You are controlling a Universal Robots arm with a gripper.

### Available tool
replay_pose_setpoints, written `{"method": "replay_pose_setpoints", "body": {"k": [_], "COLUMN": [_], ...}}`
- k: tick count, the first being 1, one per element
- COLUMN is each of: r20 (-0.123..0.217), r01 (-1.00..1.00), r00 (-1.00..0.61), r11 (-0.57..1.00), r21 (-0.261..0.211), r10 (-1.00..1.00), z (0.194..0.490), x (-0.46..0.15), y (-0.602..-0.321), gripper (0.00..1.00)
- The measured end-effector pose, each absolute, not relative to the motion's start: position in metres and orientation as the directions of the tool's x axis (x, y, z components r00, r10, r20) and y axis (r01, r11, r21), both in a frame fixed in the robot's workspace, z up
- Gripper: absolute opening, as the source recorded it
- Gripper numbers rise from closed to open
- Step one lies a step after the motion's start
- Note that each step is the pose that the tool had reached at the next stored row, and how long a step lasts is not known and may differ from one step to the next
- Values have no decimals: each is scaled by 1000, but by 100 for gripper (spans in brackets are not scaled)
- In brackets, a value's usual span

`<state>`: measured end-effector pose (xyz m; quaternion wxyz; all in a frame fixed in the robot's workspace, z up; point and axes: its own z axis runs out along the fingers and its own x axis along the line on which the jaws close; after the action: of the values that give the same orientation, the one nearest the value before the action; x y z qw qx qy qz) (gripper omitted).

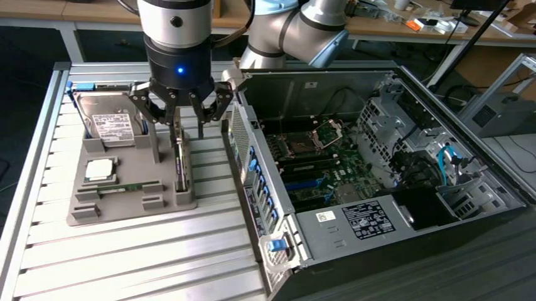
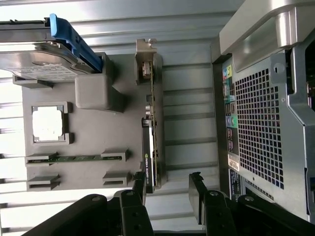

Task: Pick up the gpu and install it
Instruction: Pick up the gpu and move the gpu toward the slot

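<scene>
The gpu (image 1: 181,166) (image 2: 153,123) stands on its long edge in a slot along one side of the grey holder (image 1: 125,204) (image 2: 88,132), its silver bracket at the far end. My gripper (image 1: 186,128) (image 2: 167,184) hangs open just above the card's near end. One of the fingers (image 2: 139,183) sits right against the card and the other is well apart from it, so the card lies inside the gap. Nothing is held.
The holder also carries a silver hard drive (image 1: 109,122) (image 2: 39,61), a square processor (image 1: 100,168) (image 2: 47,123) and a memory stick (image 1: 130,187) (image 2: 74,158). The open computer case (image 1: 352,219) (image 2: 266,113) lies close beside it, motherboard (image 1: 314,157) exposed.
</scene>
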<state>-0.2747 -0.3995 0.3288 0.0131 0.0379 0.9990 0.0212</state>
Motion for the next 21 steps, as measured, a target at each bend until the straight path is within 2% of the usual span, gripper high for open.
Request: {"method": "replay_pose_setpoints", "body": {"k": [21], "r20": [-25], "r01": [75], "r00": [-997], "r11": [996], "r21": [43], "r10": [76], "z": [320], "x": [-275], "y": [-399], "gripper": [48]}}
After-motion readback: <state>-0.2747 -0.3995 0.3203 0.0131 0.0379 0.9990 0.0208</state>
